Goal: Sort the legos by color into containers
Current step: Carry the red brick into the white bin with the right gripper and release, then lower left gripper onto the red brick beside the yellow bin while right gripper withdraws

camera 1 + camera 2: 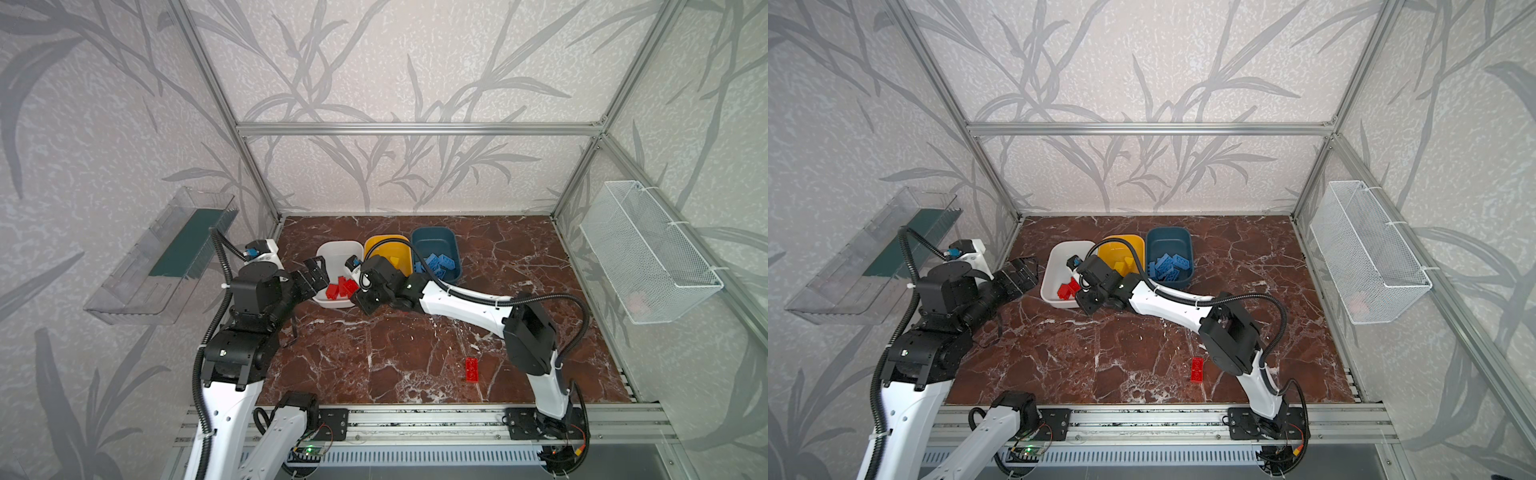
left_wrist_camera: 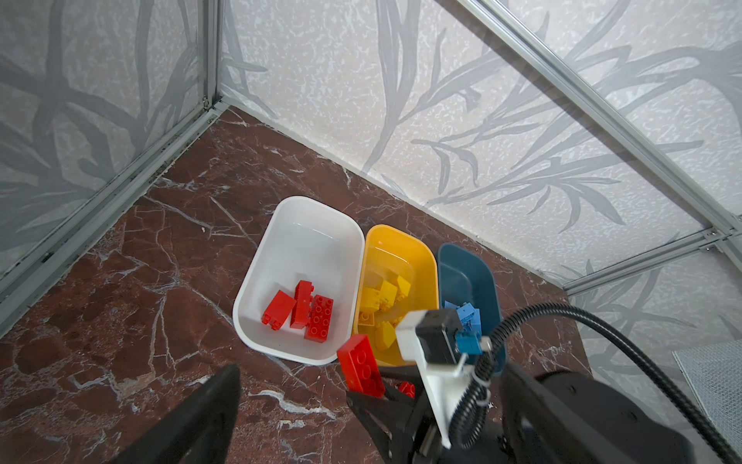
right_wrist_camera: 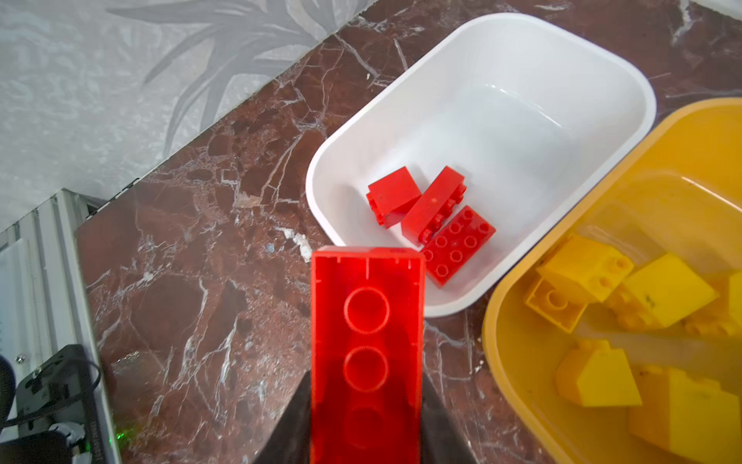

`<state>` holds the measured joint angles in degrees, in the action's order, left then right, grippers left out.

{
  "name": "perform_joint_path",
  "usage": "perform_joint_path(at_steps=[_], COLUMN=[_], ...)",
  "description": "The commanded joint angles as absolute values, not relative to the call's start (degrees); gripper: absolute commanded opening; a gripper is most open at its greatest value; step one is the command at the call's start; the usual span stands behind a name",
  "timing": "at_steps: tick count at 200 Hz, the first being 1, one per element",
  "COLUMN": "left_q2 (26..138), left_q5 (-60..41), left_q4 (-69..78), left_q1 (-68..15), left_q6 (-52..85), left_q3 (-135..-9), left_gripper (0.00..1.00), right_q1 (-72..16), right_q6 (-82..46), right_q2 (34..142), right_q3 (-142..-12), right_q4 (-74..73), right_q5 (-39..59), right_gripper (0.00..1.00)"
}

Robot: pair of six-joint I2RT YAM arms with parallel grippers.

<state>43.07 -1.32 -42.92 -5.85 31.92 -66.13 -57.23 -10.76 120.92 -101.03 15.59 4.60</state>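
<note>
Both top views show the loose red lego [image 1: 471, 369] flat on the brown marble table [image 1: 374, 353], long side front to back, far from the tubs; left gripper [image 1: 316, 270] spread wide beside the white tub [image 1: 332, 249]; left wrist view: right gripper [image 2: 383, 395] clamped on the held red lego [image 2: 361, 367] near that tub's rim; right wrist view: its long side points at the tub, hollow side showing.

The surface [image 1: 374, 357] is a dark red-brown marble plate with white veins. Three tubs stand on it in one row at the far middle, close side by side: the white tub [image 1: 334, 255] on the left, the yellow tub [image 1: 392, 251] in the middle, the teal tub [image 1: 432, 239] on the right. One red lego [image 1: 471, 369] lies flat at the near right, well apart from the tubs.
</note>
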Motion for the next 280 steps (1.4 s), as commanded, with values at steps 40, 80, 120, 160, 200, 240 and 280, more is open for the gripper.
perform_joint_path(at_steps=[40,80,120,160,200,240,280], left_q2=[42.71,42.54,43.62,46.70,53.70,59.32,65.73], left_q5=[-1.66,-2.46,-3.09,-4.82,11.55,9.72,1.14], left_q4=[-44.47,-44.56,-44.23,-42.63,-45.41,-41.91,-38.47], left_q1=[-5.96,-5.89,-6.01,-6.22,-18.52,-25.00,-27.56], left_q6=[32.75,32.61,31.09,25.65,18.82,19.57,19.13], left_q3=[-65.07,-63.49,-62.72,-62.96,-65.72,-65.53,-64.04], left_gripper=[0.98,0.97,0.97,0.96,0.96,0.95,0.92], right_q1=[-54.32,-54.13,-53.72,-51.72,-48.62,-42.69,-36.00], right_q6=[-9.26,-9.72,-10.33,-11.27,-13.20,-18.72,-23.81], right_q2=[136.63,145.18,147.81,142.38,125.20,107.46,90.55], right_q3=[-122.29,-135.07,-140.59,-135.20,-111.01,-86.29,-65.17], right_q4=[18.95,24.05,27.02,25.36,12.48,3.37,-1.22], right_q5=[9.59,10.96,10.85,14.30,16.47,17.03,17.30], right_gripper=[0.21,0.31,0.55,0.66,0.68,0.69,0.69])
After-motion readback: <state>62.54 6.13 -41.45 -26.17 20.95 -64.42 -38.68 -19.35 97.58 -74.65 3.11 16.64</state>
